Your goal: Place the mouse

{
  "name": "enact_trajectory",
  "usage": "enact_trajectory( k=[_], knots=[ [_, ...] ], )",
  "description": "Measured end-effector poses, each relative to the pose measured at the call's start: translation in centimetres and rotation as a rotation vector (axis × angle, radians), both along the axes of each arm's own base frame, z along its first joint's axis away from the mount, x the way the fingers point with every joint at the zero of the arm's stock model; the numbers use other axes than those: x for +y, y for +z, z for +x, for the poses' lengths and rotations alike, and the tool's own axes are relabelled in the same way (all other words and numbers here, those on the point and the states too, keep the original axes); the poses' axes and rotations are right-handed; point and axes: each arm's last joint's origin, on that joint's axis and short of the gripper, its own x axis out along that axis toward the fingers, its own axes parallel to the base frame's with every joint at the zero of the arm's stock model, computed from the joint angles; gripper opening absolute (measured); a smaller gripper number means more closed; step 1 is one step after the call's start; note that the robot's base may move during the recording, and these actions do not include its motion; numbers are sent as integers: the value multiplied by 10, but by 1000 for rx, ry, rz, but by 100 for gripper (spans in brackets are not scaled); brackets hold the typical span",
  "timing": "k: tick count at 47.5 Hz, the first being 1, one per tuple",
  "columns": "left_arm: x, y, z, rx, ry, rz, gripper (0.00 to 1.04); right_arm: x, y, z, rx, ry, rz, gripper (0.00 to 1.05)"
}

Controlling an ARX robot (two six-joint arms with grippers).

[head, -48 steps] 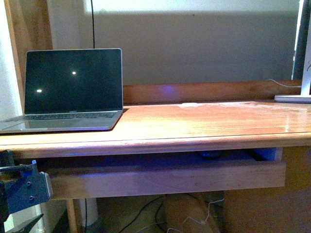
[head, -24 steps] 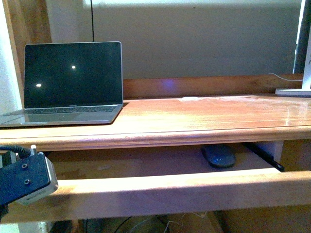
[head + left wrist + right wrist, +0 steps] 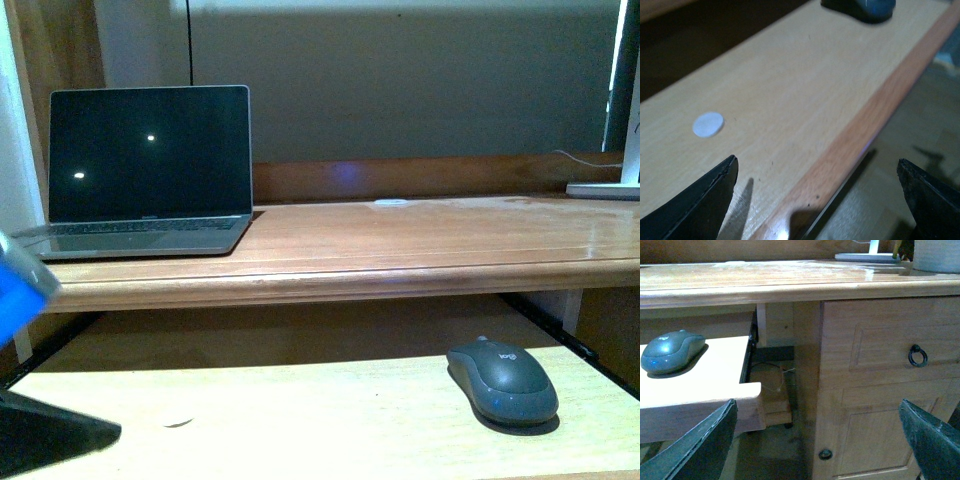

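The mouse [image 3: 502,381] is dark grey and rounded, with a small pale logo. It lies on the right part of the pulled-out pale wooden tray [image 3: 300,410] under the desk top. In the left wrist view the mouse [image 3: 860,7] is far off, at the picture's edge. My left gripper [image 3: 816,165] hangs open over the tray's front edge, holding nothing. One of its dark fingers [image 3: 55,432] shows in the front view's lower left corner. My right gripper [image 3: 817,405] is open and empty. It hangs beside the tray, and the mouse [image 3: 671,351] is well clear of its jaws.
An open laptop [image 3: 140,170] with a dark screen stands on the desk top [image 3: 400,240] at the left. A small flat white disc [image 3: 708,124] lies on the tray. Right of the tray stands a wooden cabinet with a ring-handled drawer [image 3: 917,356] and a door knob [image 3: 825,454].
The tray has slid out from under the desk toward the camera, bringing the mouse into full view. My left gripper has dropped to the lower left corner of the front view.
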Motion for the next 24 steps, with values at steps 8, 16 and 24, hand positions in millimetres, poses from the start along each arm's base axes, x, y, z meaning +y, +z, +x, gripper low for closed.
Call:
enact_trajectory(
  k=[8,16,24],
  knots=[
    [2,41,-9,-15,210,-177,97,0,0,0,0,0,0,97],
    [9,57,-27,-75,524,-214,97,0,0,0,0,0,0,97],
    [13,54,-65,-162,712,-192,97,0,0,0,0,0,0,97]
  ],
)
